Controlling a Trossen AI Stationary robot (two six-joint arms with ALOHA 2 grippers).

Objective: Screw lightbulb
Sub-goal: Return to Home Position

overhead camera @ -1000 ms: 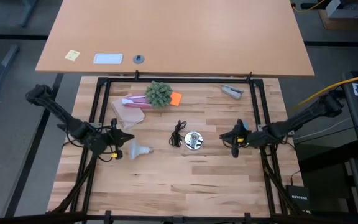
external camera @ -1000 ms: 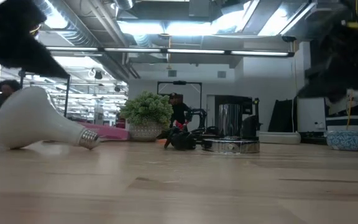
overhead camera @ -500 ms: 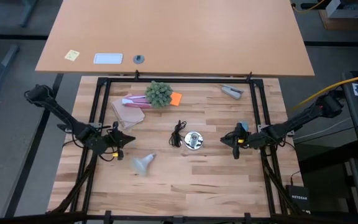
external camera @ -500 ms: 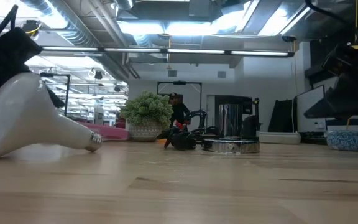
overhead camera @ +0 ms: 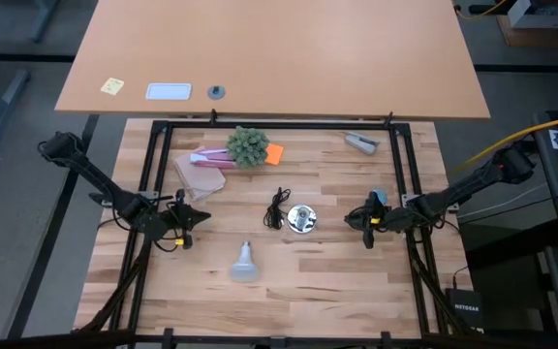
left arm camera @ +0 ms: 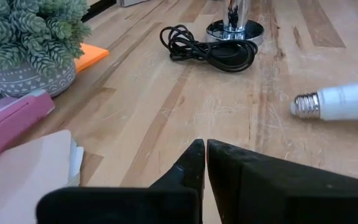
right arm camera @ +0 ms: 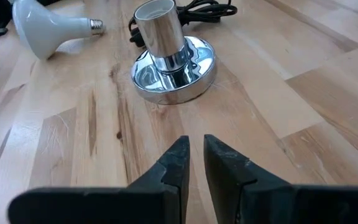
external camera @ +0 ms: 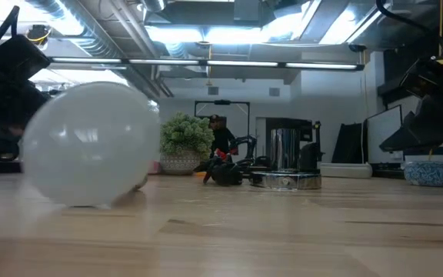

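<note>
We log the left gripper [overhead camera: 201,216] with its fingers pressed together, gripping nothing. The lightbulb [overhead camera: 245,262] lies on its side on the wooden table [overhead camera: 347,286], ahead of this gripper and off to one side, not touching it. The right gripper [overhead camera: 350,215] has its fingers nearly together, and the chrome lamp socket [overhead camera: 302,219] stands just ahead of it.

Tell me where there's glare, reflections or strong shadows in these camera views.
Low view: the ceiling lights blow out to white, and the lightbulb looms close to the lens over a soft shadow. Right wrist view: the chrome socket mirrors its surroundings with bright highlights. High view: even light, only faint shadows on the table. Left wrist view: mild sheen on the table.
</note>
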